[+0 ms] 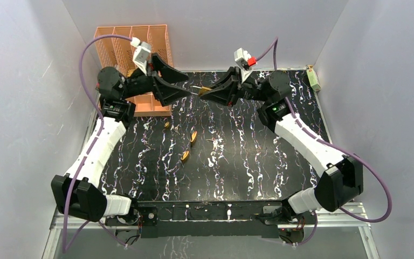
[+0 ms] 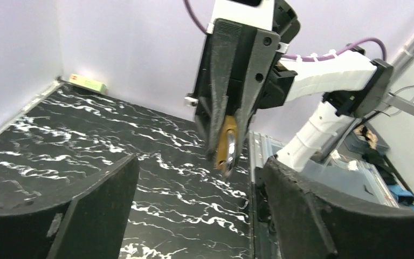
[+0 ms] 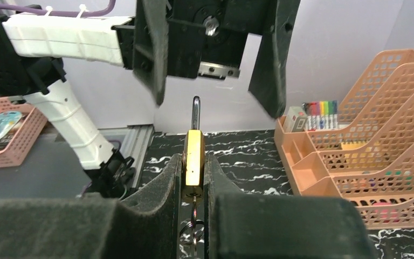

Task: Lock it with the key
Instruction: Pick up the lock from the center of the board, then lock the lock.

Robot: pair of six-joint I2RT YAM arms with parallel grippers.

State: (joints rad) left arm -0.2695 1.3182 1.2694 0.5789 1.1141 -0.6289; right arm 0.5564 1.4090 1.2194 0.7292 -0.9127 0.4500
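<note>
My right gripper [image 1: 205, 92] is shut on a brass padlock [image 3: 194, 159] and holds it in the air over the back of the table. Its steel shackle [image 3: 195, 110] points away toward the left gripper. A key with a ring [image 3: 192, 229] sits in the keyhole at the near end, between my fingers. My left gripper [image 1: 190, 86] is open and empty, facing the padlock, its tips just short of the shackle. In the left wrist view the padlock [image 2: 227, 147] hangs from the right gripper [image 2: 225, 159], beyond my spread fingers [image 2: 94, 208].
Three more brass padlocks [image 1: 167, 124] [image 1: 193, 135] [image 1: 185, 156] and loose keys [image 1: 211, 161] lie mid-table. An orange mesh organiser [image 1: 135, 43] stands at the back left, close behind the left arm. A small pale box [image 1: 315, 79] lies at the back right edge.
</note>
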